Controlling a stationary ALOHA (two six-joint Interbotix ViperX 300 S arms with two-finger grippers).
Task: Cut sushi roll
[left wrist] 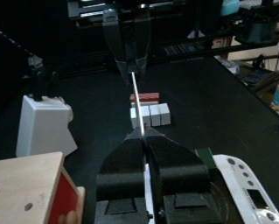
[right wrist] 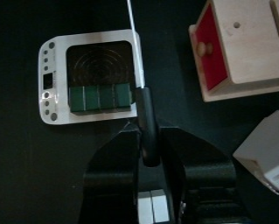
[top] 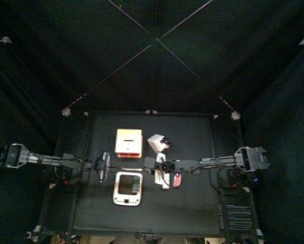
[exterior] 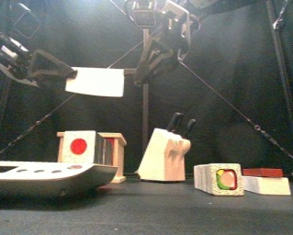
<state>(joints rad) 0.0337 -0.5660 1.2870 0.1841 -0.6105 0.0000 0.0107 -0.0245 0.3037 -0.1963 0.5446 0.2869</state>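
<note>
A knife with a broad white blade [exterior: 97, 83] hangs level, high above the table, between both grippers. My right gripper [right wrist: 145, 131] is shut on its black handle [right wrist: 145, 105]. My left gripper [left wrist: 142, 140] is shut on the blade's far end; the blade shows edge-on as a thin line [left wrist: 135, 96]. The white sushi roll [exterior: 219, 177] stands on the table right of the knife block, with white and red pieces [exterior: 266, 184] beside it. In the right wrist view a row of dark green segments [right wrist: 97, 96] lies on the cooktop, under the knife.
A white toy induction cooktop sits at the front left. Behind it stand a wooden box with a red drawer [exterior: 87, 147] and a wooden knife block [exterior: 164, 154] holding two more black handles. Black curtains close off the back and both sides.
</note>
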